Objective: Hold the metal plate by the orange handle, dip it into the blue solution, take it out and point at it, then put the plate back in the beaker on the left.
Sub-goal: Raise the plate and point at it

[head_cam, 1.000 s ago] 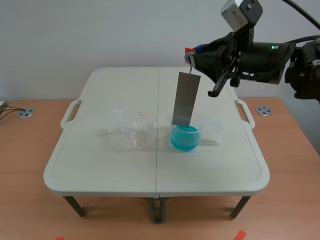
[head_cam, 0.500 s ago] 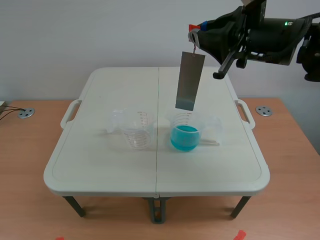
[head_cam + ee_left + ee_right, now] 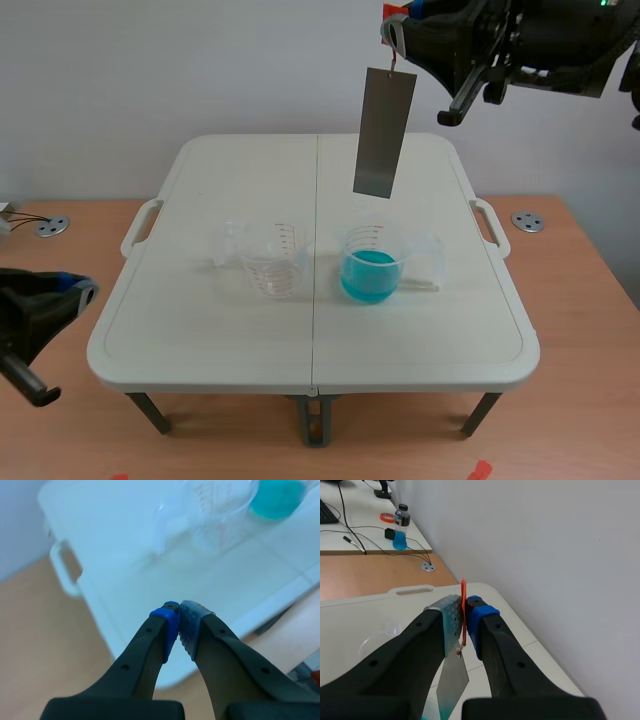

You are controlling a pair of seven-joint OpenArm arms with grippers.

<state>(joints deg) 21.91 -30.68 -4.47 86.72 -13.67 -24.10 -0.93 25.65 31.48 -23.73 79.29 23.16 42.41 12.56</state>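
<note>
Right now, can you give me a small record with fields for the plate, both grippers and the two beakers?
metal plate: hangs in air above the blue-solution beaker, not touching it
orange handle: pinched in the raised right gripper
left gripper: shut on nothing, low by the table near left corner
empty beaker: on table, left of blue one

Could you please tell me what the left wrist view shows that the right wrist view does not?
Only the left wrist view shows the left gripper, shut on nothing. Only the right wrist view shows the right gripper clamping the orange handle, the metal plate hanging from it. Both show the white table and the blue solution.
</note>
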